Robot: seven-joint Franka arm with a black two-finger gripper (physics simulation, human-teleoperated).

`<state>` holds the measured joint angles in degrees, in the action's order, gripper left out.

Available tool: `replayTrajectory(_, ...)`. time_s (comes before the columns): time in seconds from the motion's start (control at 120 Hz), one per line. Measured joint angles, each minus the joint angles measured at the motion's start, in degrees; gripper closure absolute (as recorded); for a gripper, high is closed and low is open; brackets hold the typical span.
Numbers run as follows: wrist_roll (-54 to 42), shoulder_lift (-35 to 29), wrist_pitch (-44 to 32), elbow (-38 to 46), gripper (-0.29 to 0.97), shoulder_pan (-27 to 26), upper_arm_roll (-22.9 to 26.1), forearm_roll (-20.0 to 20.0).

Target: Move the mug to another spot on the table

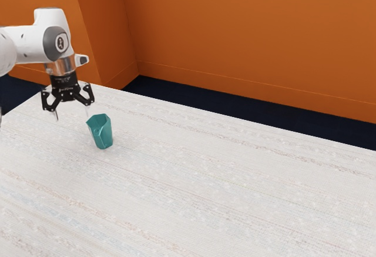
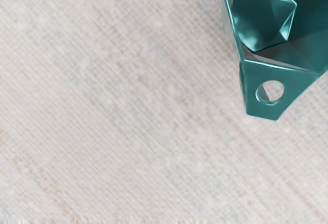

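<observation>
Mug (image 1: 100, 131): teal, faceted, standing upright on the table (image 1: 235, 198), open mouth up. It sits toward the exterior view's left, on the far part of the tabletop and not far from the back edge. The body narrows slightly toward the base.

Wrist view: the mug (image 2: 271, 34) is seen from above, with the faceted interior visible. Its handle (image 2: 269, 93) is a flat tab with a round hole, sticking out from the side wall. The mug lies off to one side of the hand, not directly beneath it. The rest of this view is pale woven-textured table (image 2: 128, 121).

Gripper (image 1: 71, 114): black, pointing down, hanging above the table just to the exterior view's left of the mug and a little higher than its rim. Fingers are spread wide apart, and the mug is outside the gap between them. The fingertip nearer the mug is close to the rim; I cannot tell whether it touches.

Arm: the white links enter from the exterior view's upper left, with the wrist directly above the gripper.

Surroundings: dark floor (image 1: 264, 113) beyond the table's far edge, with orange walls (image 1: 247, 27) behind.
</observation>
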<state>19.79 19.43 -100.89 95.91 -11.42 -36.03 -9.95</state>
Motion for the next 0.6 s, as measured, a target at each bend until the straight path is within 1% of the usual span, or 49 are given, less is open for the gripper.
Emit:
replayTrajectory(0.133, 3.63, -0.35, 0.89, 3.02, 0.00, -0.36, 0.38, -0.91)
replayTrajectory(0.3, 7.86, -1.20, 0.73, 6.14, 0.00, -2.44, 0.67, -0.05)
replayTrajectory(0.467, 10.59, -1.25, -4.41, 8.26, 0.00, -3.57, 0.78, 0.65)
replayTrajectory(0.55, 11.62, -1.10, -8.22, 8.58, 0.00, -3.62, 0.97, 0.79)
replayTrajectory(0.6, 12.16, -1.14, -11.27, 10.17, 0.00, -3.67, 1.47, 0.68)
